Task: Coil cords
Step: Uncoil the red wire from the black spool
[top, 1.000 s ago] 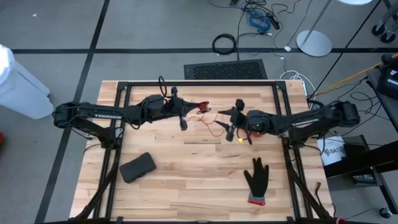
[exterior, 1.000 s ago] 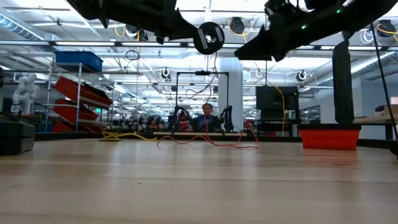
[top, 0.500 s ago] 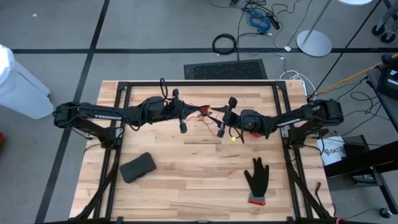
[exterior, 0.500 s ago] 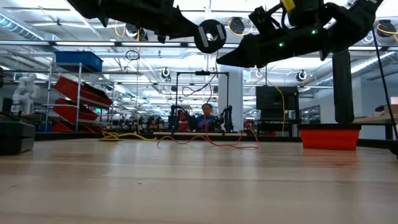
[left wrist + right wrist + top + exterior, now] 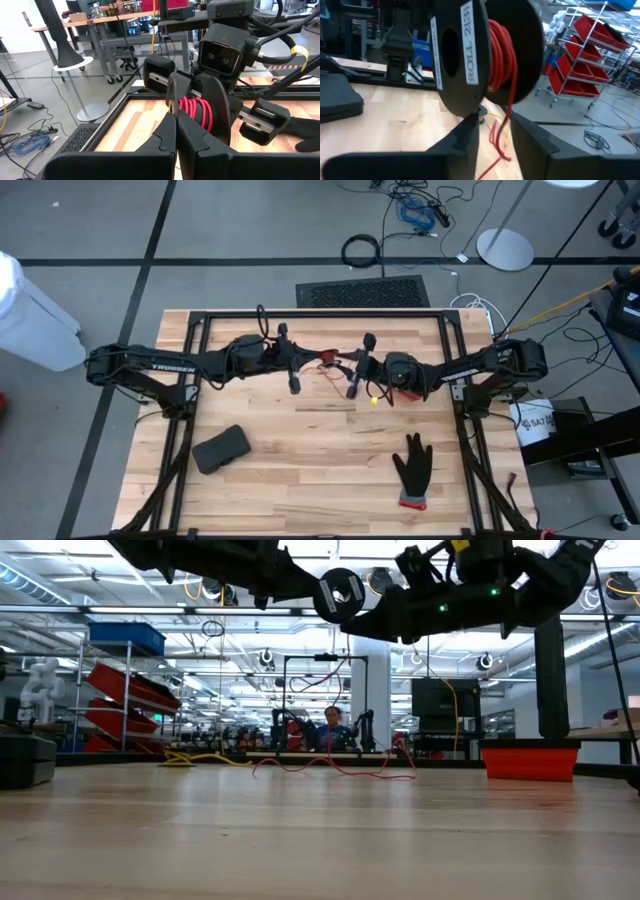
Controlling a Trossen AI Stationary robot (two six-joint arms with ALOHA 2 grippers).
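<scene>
Left gripper (image 5: 175, 132) clamps the black spool (image 5: 200, 107) of red cord (image 5: 196, 111) above the table (image 5: 320, 480); right gripper (image 5: 357, 366) (fingers spread) flanks it.

Both arms reach inward, held up above the desk, their grippers close together.

The left gripper (image 5: 293, 364) comes in from the left, its fingers (image 5: 170, 137) pressed together with their tips against a spool of red cord (image 5: 197, 111). The right gripper (image 5: 357, 364) faces it from the right, its fingers (image 5: 465, 131) spread apart just beside that spool.
</scene>
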